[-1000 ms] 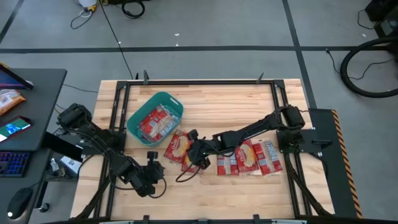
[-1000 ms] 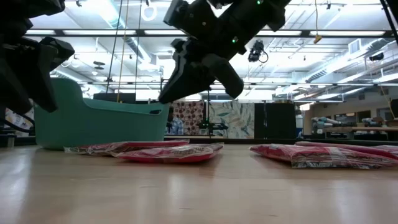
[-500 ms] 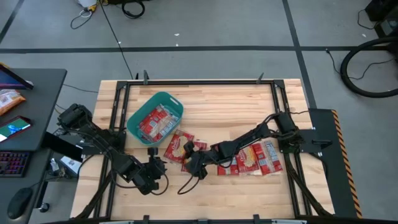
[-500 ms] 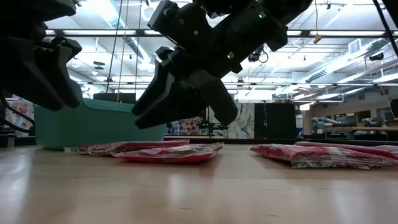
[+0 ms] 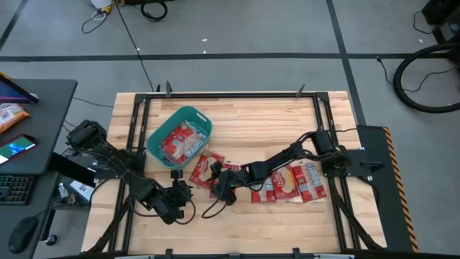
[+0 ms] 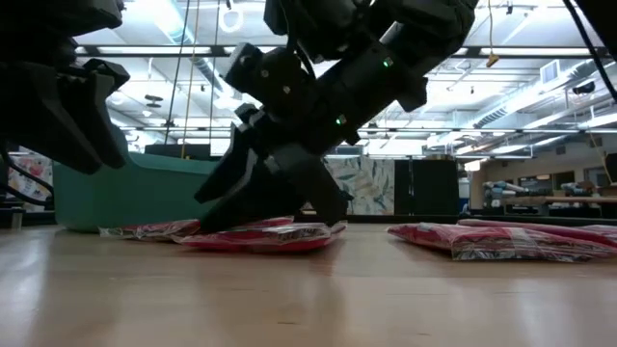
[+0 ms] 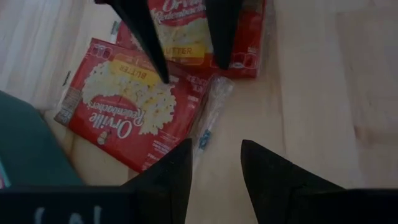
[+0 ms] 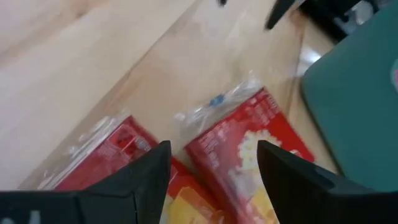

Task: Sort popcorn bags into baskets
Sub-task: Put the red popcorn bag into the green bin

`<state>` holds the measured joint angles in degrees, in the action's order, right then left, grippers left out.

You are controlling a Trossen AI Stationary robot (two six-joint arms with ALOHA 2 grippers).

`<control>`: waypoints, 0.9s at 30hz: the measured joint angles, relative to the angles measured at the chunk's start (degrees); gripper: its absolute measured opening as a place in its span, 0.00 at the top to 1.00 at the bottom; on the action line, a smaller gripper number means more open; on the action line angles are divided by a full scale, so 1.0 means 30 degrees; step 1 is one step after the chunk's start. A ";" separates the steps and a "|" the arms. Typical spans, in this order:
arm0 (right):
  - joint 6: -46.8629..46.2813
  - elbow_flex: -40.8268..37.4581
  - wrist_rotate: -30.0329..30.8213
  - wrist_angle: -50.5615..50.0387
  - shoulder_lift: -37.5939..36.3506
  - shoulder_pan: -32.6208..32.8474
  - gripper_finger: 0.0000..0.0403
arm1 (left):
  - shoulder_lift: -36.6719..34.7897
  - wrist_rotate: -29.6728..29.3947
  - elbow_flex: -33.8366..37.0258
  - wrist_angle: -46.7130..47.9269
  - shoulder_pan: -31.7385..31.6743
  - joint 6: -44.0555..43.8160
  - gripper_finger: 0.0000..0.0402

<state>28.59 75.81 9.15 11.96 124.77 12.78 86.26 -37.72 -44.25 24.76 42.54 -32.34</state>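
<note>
Left gripper [image 5: 181,193] hovers above the table, fingers parted a bit, holding nothing. Right gripper [image 6: 253,207] blocks part of two loose popcorn bags [image 5: 206,170], fingers spread wide over them. Farther back, the teal basket [image 5: 159,130] holds several bags.

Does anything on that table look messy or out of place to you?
Only mildly: beside the teal plastic tub, two flat red popcorn packets lie overlapped and crooked, where the right pincer hangs open. Nothing looks spilled or torn.
</note>
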 joint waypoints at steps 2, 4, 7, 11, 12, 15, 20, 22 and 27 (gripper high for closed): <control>0.0013 0.0018 -0.0012 0.0175 -0.0018 -0.0033 0.40 | -0.0007 0.0023 0.0000 0.0124 0.0007 0.0007 0.65; 0.0240 0.0021 -0.0003 0.0154 -0.0029 -0.0150 0.40 | -0.0007 0.0023 0.0000 0.0165 0.0000 0.0007 0.65; 0.0759 0.0015 -0.0272 -0.0154 -0.0029 -0.0463 0.42 | -0.0013 0.0015 0.0000 0.0157 0.0000 0.0007 0.65; 0.0762 0.0044 -0.0805 -0.0419 0.0365 -0.1071 0.47 | -0.0015 0.0038 0.0000 0.0130 0.0000 0.0007 0.65; 0.0762 0.0092 -0.0791 -0.0242 0.0534 -0.1215 0.49 | -0.0022 0.0111 0.0000 0.0128 0.0000 0.0007 0.65; 0.0404 0.0131 -0.1269 0.0011 0.0961 -0.1596 0.55 | -0.0022 0.0609 -0.0029 0.0155 0.0015 0.0010 0.65; -0.0570 0.0112 -0.1574 -0.0227 0.1054 -0.1869 0.76 | -0.0022 0.1431 -0.0228 0.0329 0.0051 0.0022 0.65; -0.0490 0.0096 -0.1457 -0.0363 0.0944 -0.1872 0.88 | -0.0022 0.1520 -0.0507 0.0792 0.0066 0.0035 0.65; -0.0421 0.0044 -0.0961 -0.0278 0.0826 -0.1732 0.96 | -0.0044 0.1529 -0.1520 0.2333 0.0139 0.0000 0.65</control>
<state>27.33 75.94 6.27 11.12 127.25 7.58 86.13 -33.13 -48.81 31.76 42.96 -32.34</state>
